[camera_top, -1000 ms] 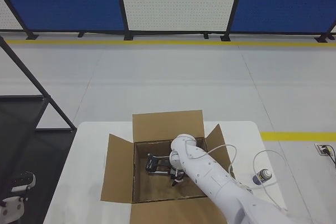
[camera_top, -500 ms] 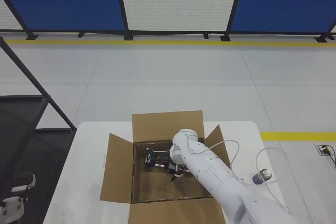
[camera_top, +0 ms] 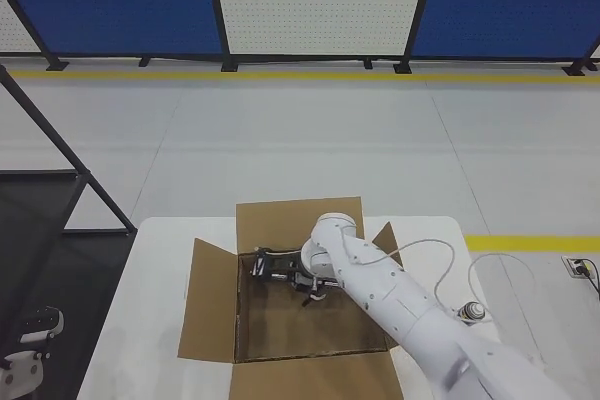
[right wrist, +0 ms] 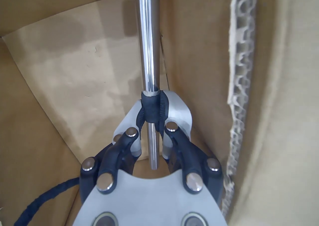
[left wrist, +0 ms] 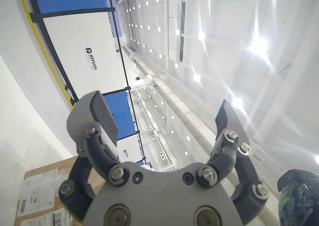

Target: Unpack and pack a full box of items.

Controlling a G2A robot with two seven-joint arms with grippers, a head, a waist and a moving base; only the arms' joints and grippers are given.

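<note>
White surface (camera_top: 155, 300) bearing open brown cardboard box (camera_top: 300, 225). Inside box, close to its side, right jaws clamped on thin shiny steel rod (right wrist: 147, 37), long axis running straight ahead from jaws. Left jaws spread wide, empty, aimed at ceiling, well apart.

right arm (camera_top: 400, 300): white | right claw (right wrist: 152, 108): grey plate, black links, silver screws
</note>
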